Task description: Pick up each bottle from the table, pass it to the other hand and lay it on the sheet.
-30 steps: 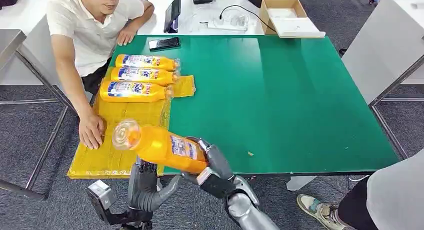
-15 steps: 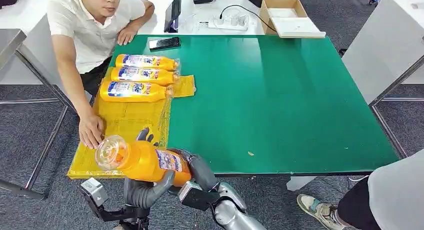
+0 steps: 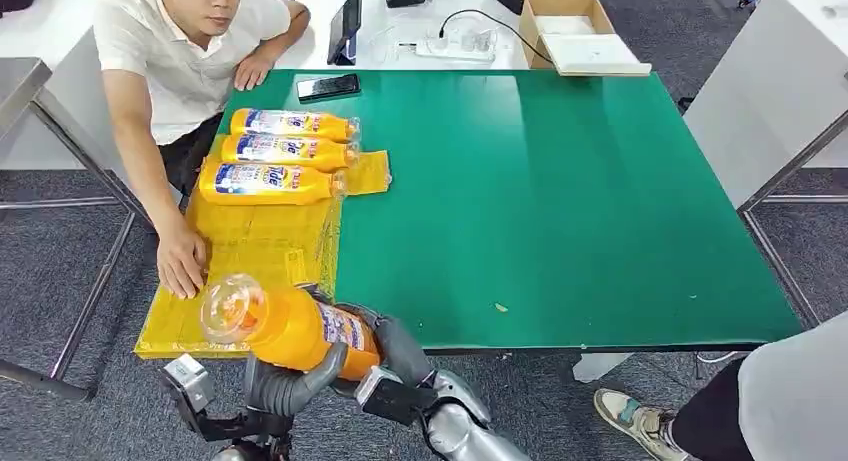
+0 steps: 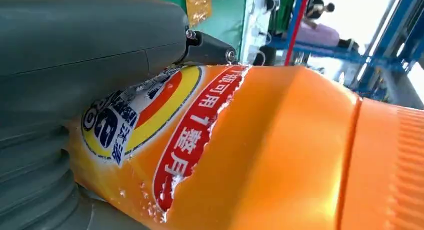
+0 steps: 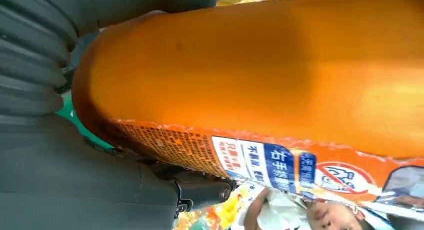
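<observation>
Glossy plastic bottle, crinkled sheet

Two silver metal arms end in dark grey hands: the left hand and right hand have grey ribbed covers, thick thumbs, and small screws.

Person's hand on sheet's bare near half

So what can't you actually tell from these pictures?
- Head view: how hard the right hand grips the held bottle.
- Head view: left hand fingers mostly under that bottle.
- Yellow sheet: its near corner is hidden by the bottle.
- Lying bottles: label print too small.
</observation>
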